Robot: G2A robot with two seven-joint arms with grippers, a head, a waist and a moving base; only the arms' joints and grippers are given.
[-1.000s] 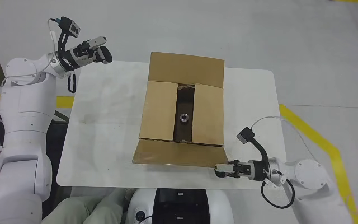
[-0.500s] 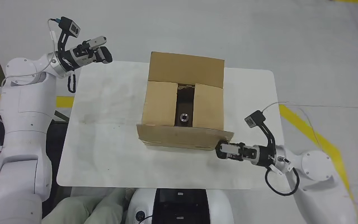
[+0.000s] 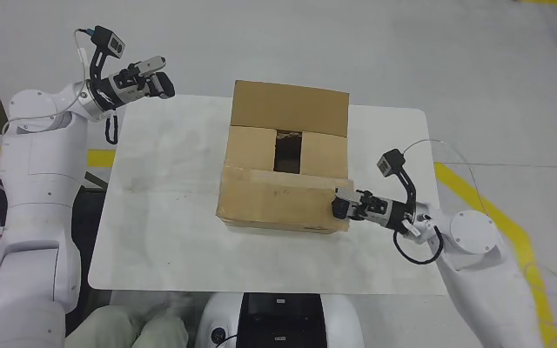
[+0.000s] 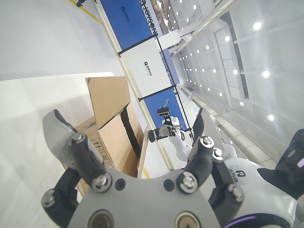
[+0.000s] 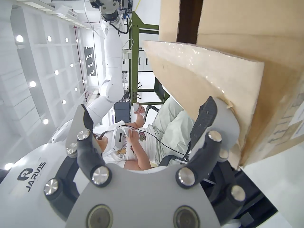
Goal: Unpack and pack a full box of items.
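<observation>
Surface: white table (image 3: pixel 157 217), pale grey floor on every side; yellow floor line (image 3: pixel 487 213) at the right of the top view.
Box: cardboard box (image 3: pixel 261 157) mid-table, closer to the table's upper edge than its lower one.
Flaps: rear flap (image 3: pixel 291 104) laid open towards the frame top; two side flaps folded in, dark slot (image 3: pixel 288 155) between them; front flap (image 3: pixel 278 187) tilted over the opening, covering the slot's lower end.
Right gripper (image 3: pixel 341 207): at the box's lower right corner, jaws spread, nothing clasped; one finger (image 5: pixel 204 119) touching the front flap's corner.
Left gripper (image 3: pixel 164 76): upper left of the top view, by the table's corner, well apart from the box; jaws released, empty.
Open room: broad bare tabletop left of the box, narrower strips right and below.
</observation>
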